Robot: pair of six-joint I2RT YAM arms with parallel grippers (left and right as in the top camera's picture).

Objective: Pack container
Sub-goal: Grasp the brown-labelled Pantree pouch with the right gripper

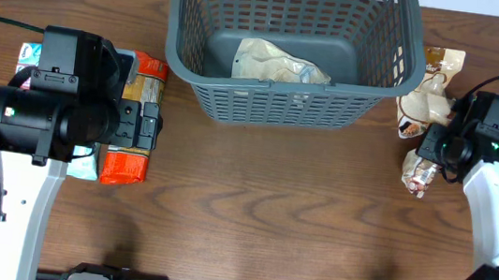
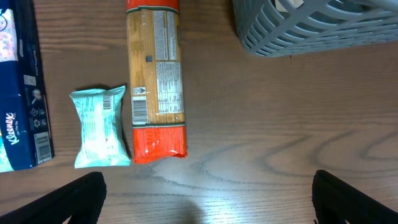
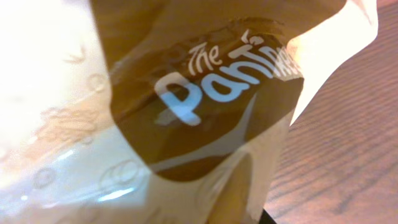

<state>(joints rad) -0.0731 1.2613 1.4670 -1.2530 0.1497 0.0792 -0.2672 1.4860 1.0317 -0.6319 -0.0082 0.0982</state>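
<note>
Container [image 1: 287, 102]: one, far middle, one beige packet [image 1: 272, 64] inside.
Left gripper [image 2: 208, 202]: wide open, empty.
Left items: three: tissue pack [image 2: 18, 93], teal packet [image 2: 99, 127], orange packet [image 2: 155, 81].
Right gripper [image 1: 437, 145]: at brown-white packets [image 1: 428, 104]; its opening I cannot tell.

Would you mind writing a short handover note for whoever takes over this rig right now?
Left gripper: open and empty, high above the orange packet, teal packet and tissue pack.
Right gripper: right up against a brown-and-white packet; whether it grips cannot be told.
Container: top centre of the overhead view, with one beige packet inside.
Done: one item packed.
Left: the three left-side items and the right-side packets, all outside it.
</note>
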